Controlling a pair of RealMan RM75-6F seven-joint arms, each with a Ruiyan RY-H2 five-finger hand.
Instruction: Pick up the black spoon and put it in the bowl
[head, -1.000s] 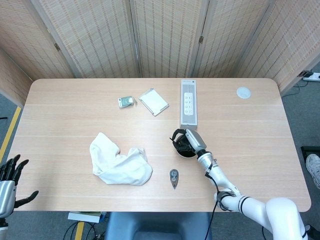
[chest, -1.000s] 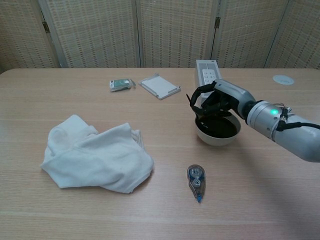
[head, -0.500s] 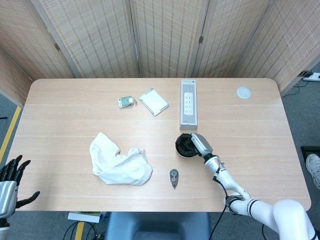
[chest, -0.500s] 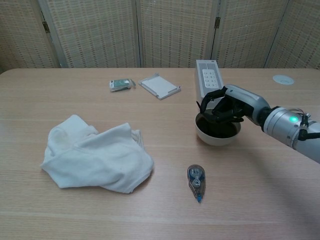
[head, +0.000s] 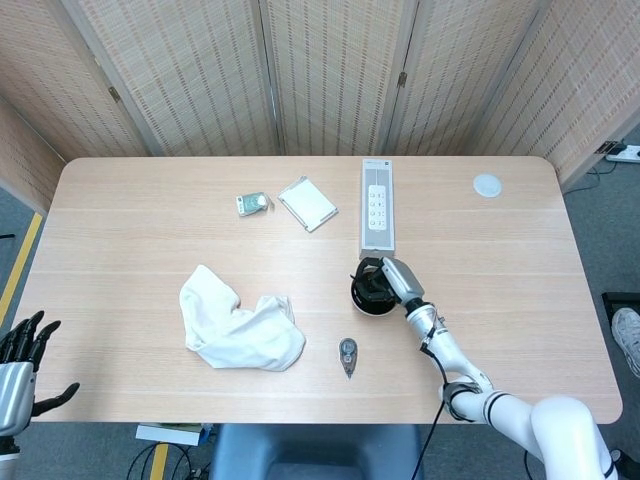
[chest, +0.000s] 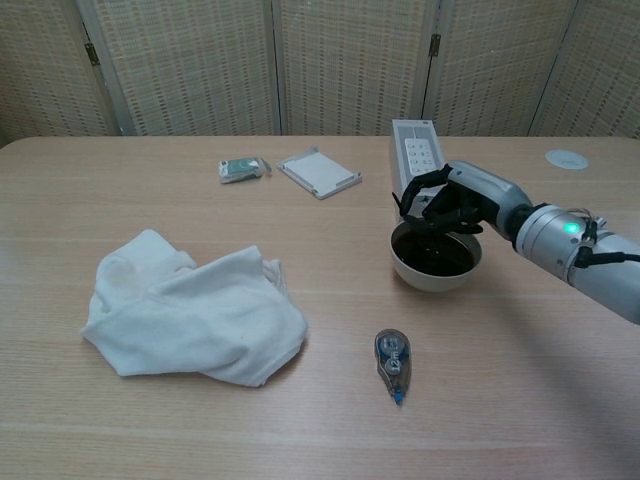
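Observation:
The bowl (chest: 436, 277), white outside and dark inside, stands right of the table's middle; in the head view the bowl (head: 366, 302) is partly covered by my right hand (head: 391, 279). In the chest view my right hand (chest: 452, 200) hovers just over the bowl's far rim, its dark fingers (chest: 415, 196) loosely curved down around a thin black handle, its tip sticking out. The rest of the black spoon cannot be made out against the bowl's dark inside. My left hand (head: 24, 352) hangs off the table's near left corner, fingers spread and holding nothing.
A white power strip (chest: 414, 160) lies right behind the bowl. A crumpled white cloth (chest: 190, 312) lies to the left, a correction tape dispenser (chest: 391, 362) in front. A white notepad (head: 307, 203), a small green item (head: 252, 204) and a white disc (head: 487, 185) lie further back.
My right hand dipped into the bowl, then drew back toward its far rim. The left hand stayed put.

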